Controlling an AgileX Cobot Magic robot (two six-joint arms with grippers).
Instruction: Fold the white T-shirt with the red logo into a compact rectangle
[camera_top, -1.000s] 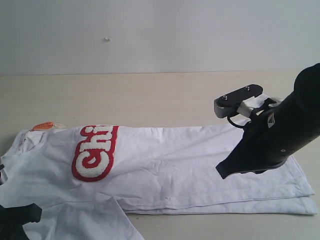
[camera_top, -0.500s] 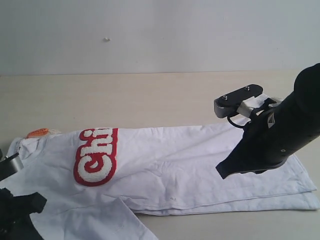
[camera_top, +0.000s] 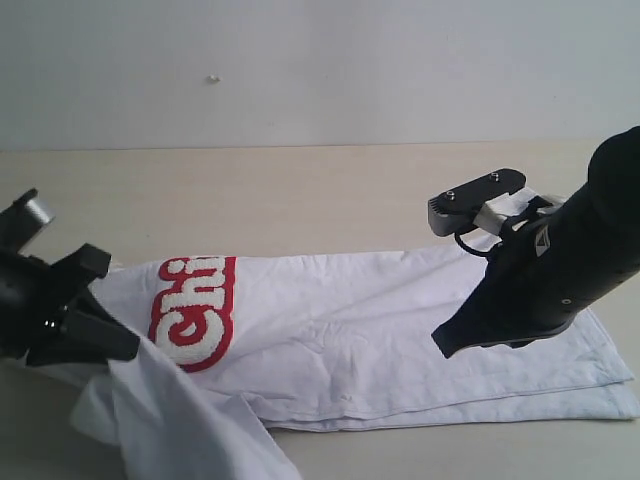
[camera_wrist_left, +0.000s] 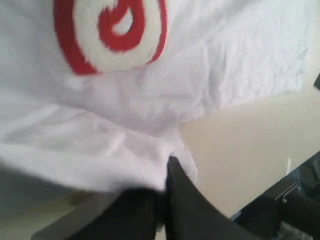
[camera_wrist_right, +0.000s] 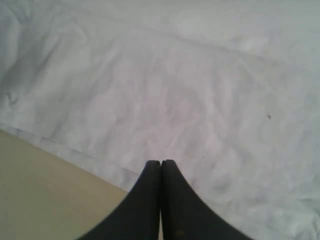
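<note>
Exterior view: left fingers (camera_top: 100, 338) pinch the white T-shirt (camera_top: 340, 320) edge aloft; right fingers (camera_top: 455, 340) pressed together, empty.

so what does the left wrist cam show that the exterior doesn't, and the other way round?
Left wrist only: a close-up of the pinch, with the left gripper closed on a bunched fold of the white T-shirt.
Exterior only: the right gripper, shut, over the shirt's other end. It also shows the shirt's whole length, with the gripped end raised off the table.
Both: the left gripper, the shirt, the red logo and bare table.
</note>
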